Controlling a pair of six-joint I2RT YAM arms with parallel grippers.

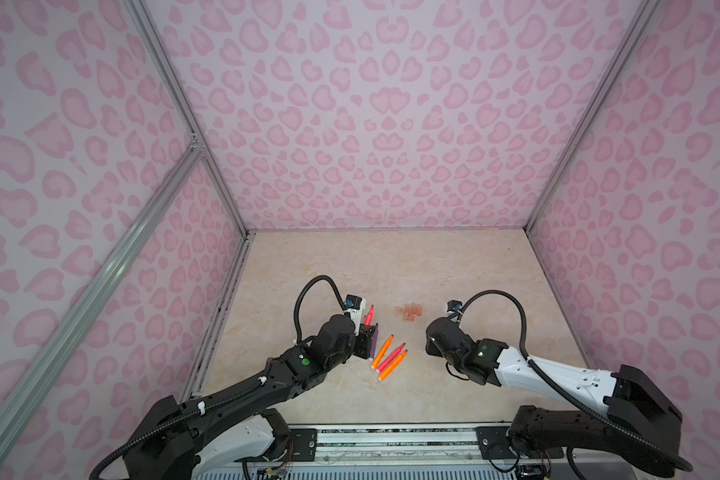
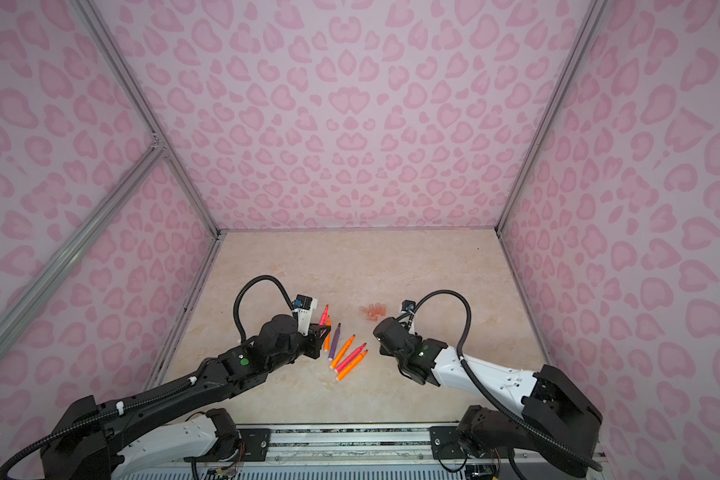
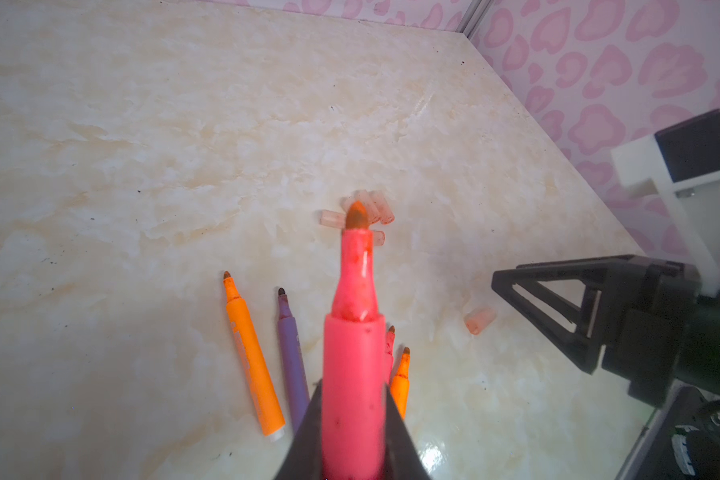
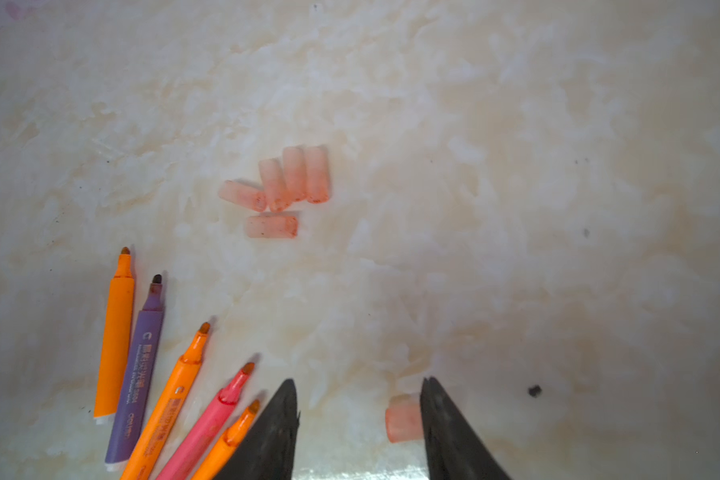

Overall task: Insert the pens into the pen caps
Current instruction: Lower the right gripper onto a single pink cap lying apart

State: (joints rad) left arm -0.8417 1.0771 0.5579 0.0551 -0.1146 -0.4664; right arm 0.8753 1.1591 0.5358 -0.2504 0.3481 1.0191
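Observation:
My left gripper (image 3: 353, 386) is shut on a pink-red pen (image 3: 352, 332). The pen sticks out past the jaws with its dark tip (image 3: 356, 214) toward the caps, and it shows in both top views (image 1: 368, 314) (image 2: 324, 314). Several more pens, orange, purple and pink-red, lie side by side on the table (image 4: 171, 390) (image 2: 344, 353) (image 1: 387, 357). Several pale translucent pen caps lie in a cluster (image 4: 285, 187) (image 1: 410, 311) (image 3: 371, 208). My right gripper (image 4: 359, 380) is open low over the table. One single cap (image 4: 402, 419) (image 3: 479, 320) is beyond the tips of its fingers, touching neither.
The marble-look tabletop (image 1: 391, 266) is boxed in by pink-patterned walls on three sides, with a metal rail (image 1: 391, 440) along the front edge. In both top views the right arm's wrist (image 1: 447, 338) hides its own jaws.

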